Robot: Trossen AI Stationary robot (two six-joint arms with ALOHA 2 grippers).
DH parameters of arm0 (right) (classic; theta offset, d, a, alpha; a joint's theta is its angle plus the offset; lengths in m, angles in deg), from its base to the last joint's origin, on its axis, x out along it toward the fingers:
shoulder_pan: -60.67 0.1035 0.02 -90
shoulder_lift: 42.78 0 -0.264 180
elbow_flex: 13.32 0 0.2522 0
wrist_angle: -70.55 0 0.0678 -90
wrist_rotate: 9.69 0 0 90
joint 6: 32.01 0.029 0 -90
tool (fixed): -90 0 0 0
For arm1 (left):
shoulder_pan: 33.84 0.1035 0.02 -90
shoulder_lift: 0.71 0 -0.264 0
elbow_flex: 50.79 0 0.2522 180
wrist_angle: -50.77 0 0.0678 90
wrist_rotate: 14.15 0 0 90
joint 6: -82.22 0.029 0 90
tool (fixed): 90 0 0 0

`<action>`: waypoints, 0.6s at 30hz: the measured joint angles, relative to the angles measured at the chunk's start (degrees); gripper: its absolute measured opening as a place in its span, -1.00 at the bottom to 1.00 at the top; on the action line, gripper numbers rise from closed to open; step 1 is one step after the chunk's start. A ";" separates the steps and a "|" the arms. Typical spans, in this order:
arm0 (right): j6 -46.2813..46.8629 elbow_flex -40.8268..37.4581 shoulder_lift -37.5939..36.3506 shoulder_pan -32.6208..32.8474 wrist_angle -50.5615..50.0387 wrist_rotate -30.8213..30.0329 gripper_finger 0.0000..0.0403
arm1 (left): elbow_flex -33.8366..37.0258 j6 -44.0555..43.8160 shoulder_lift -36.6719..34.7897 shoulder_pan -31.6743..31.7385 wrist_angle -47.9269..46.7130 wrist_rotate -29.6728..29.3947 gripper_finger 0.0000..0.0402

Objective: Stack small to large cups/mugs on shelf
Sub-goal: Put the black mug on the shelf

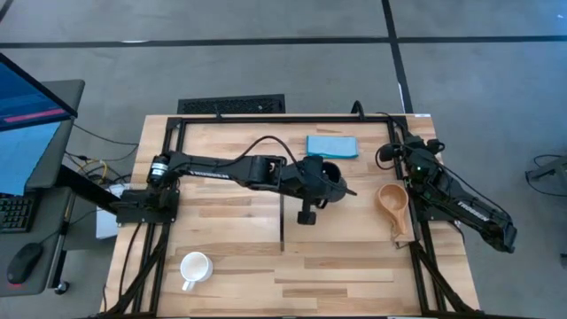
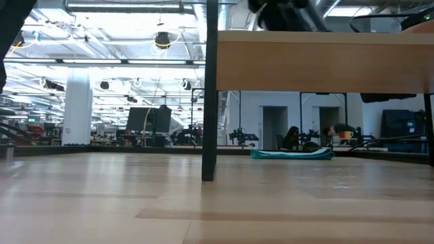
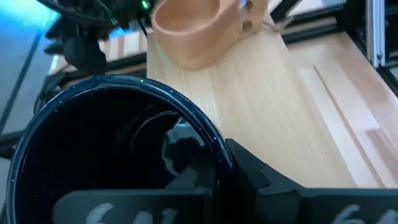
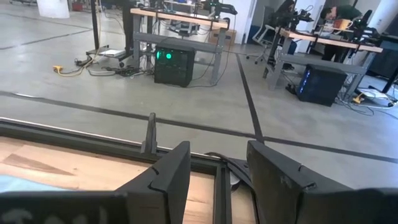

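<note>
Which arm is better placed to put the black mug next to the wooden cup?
Left. Its gripper holds the black mug above the shelf, near the wooden cup. The right gripper sits empty at the table's back edge.

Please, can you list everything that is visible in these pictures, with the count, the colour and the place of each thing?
wooden cup: 1, tan, on the shelf, right part of the table.
black mug: 1, glossy black, held in the left gripper near the table's middle.
white mug: 1, white, on the table, front left.
shelf: 1, pale wood, raised above the table.
cloth: 1, blue, folded, at the table's back.
table: 1, pale wood.
left gripper: 1, dark, shut on the black mug.
right gripper: 1, dark, open, at the table's back right corner.
</note>
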 joint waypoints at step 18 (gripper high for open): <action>0.02 0.00 0.49 0.28 0.00 0.02 -0.10 | -0.17 -2.85 3.11 -0.43 -0.61 6.64 -0.98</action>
